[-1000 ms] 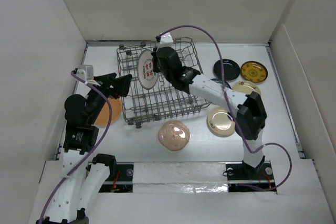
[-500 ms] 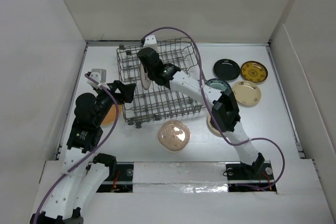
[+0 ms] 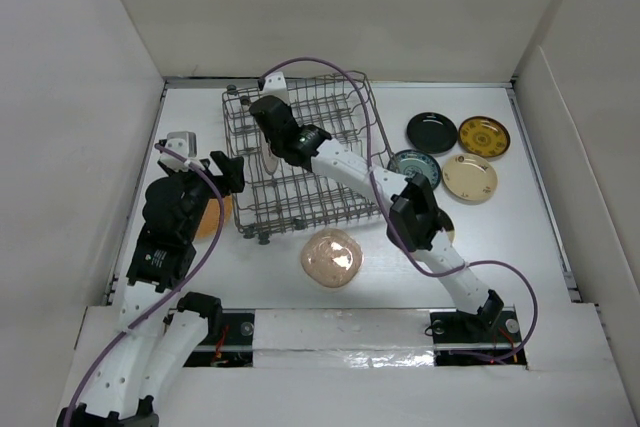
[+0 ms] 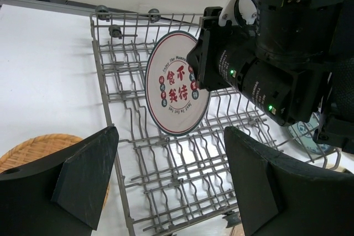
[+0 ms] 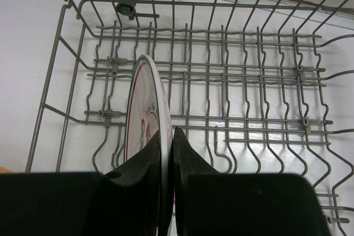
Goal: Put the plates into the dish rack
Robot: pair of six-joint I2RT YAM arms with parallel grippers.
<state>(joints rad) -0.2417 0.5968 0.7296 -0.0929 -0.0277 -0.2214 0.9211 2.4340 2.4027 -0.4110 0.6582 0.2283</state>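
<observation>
Whitish plate, rim pinched in my right gripper, jaws nearly closed, may topple between the dish rack tines beneath them if released tilted.

Lab robot cell: plain white boards around a white table.

a whitish round plate with red lettering is held on edge above the tines of the square grey wire dish rack, pinched at its rim in the right claw.
</observation>
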